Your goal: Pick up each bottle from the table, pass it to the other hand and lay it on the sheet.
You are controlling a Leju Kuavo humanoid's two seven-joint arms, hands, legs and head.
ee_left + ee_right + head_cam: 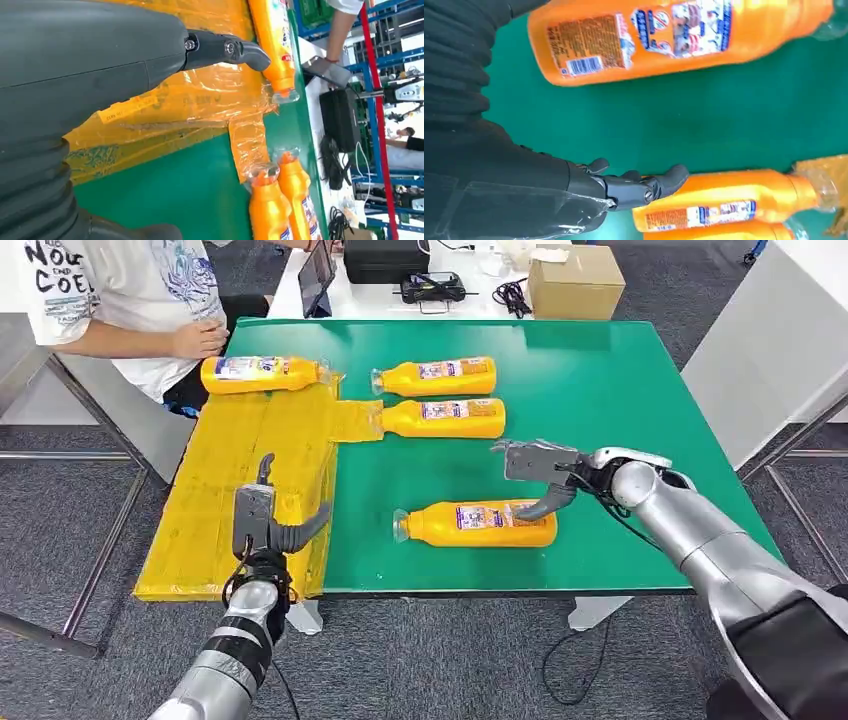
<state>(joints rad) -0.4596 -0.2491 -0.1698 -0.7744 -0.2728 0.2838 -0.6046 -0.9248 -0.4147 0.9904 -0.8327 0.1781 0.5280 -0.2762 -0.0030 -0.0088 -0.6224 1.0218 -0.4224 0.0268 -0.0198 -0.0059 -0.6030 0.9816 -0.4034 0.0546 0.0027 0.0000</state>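
Several orange bottles with clear caps lie on the green table (620, 390). The nearest bottle (478, 524) (674, 37) lies on its side near the front edge. My right hand (545, 475) (624, 187) hovers open just above and behind its base end, fingers spread, thumb curved down near the bottle. Two more bottles (435, 377) (445, 418) lie side by side farther back. One bottle (262, 373) (274, 45) lies at the far end of the yellow sheet (240, 480) (175, 100). My left hand (262, 520) (100, 60) stands open over the sheet's near part, holding nothing.
A person in a white shirt (130, 300) sits at the table's far left corner, a hand (200, 338) close to the bottle on the sheet. A cardboard box (575, 282), cables and a black device (385, 260) stand on a white table behind.
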